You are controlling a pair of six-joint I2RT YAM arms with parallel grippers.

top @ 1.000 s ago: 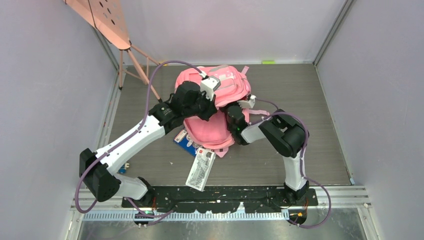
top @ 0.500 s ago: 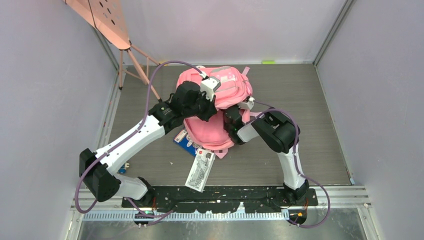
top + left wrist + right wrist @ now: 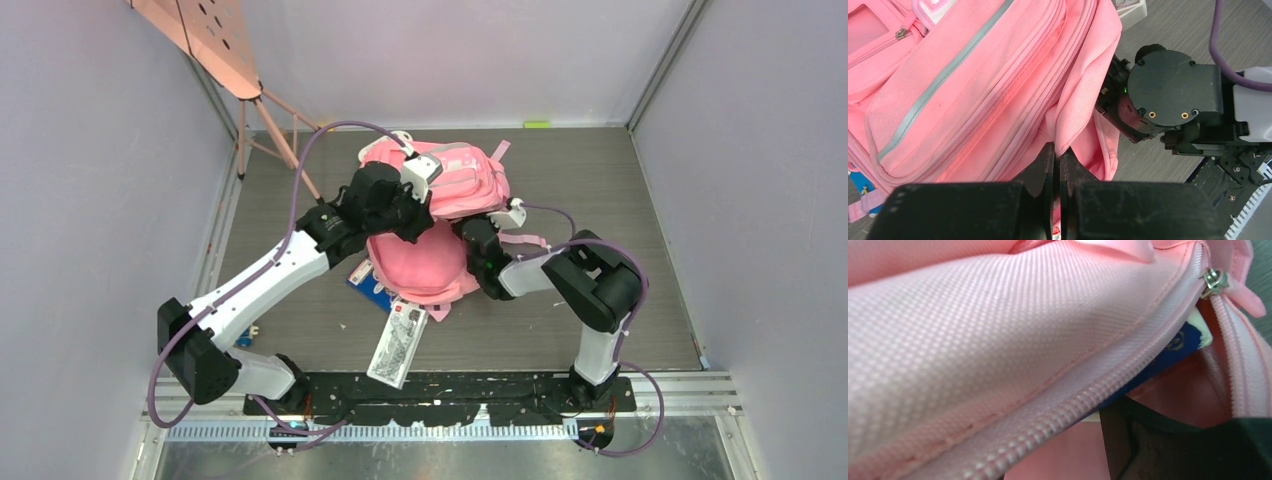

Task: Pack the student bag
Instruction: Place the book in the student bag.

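Pinching a fold of the student bag (image 3: 973, 75), the left gripper (image 3: 1057, 165) is fully closed beside its zippers.

The pink, grey-trimmed student bag (image 3: 415, 262) lies slumped and unzipped mid-scene, apparently with something blue inside.

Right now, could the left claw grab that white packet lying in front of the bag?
Probably not yet: the left claw is shut on the student bag's fabric. The white packet lies mostly uncovered.
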